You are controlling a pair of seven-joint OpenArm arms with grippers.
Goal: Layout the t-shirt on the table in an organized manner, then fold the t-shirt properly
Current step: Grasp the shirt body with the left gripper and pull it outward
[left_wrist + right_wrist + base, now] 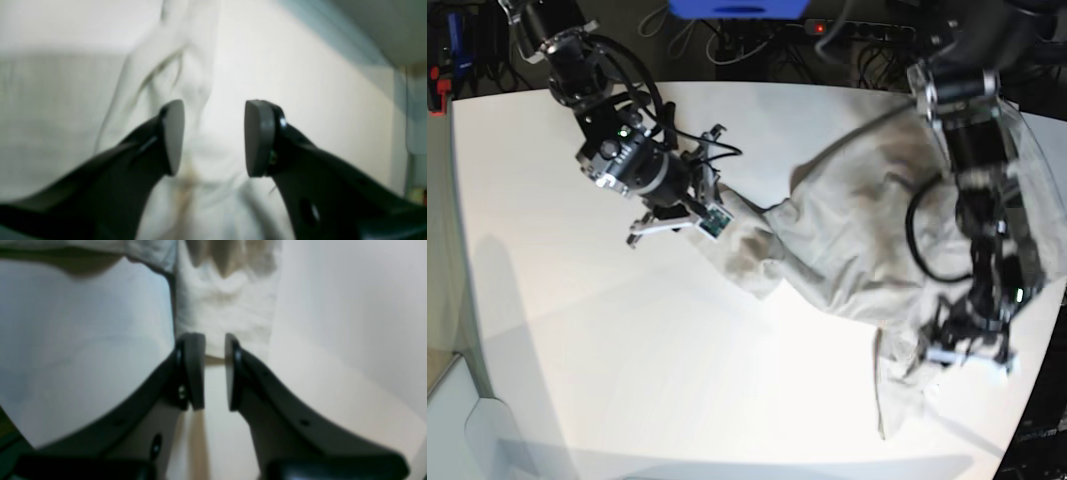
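The light grey-beige t-shirt [857, 240] lies crumpled across the right half of the white table [627, 350], bunched at its left tip and lower right corner. My right gripper [712, 203] is at the shirt's left tip. In the right wrist view my right gripper [213, 371] has a narrow gap, and the shirt's edge [227, 306] lies flat just at and behind the fingertips. My left gripper [967, 352] hovers over the lower right folds. In the left wrist view my left gripper [215, 138] is part open above wrinkled shirt cloth [196, 70], holding nothing.
Cables and a power strip [867, 28] run along the table's far edge, beside a blue object [737, 8]. The table's right edge [1039, 385] is close to my left gripper. Bare tabletop [83, 340] lies left of the shirt.
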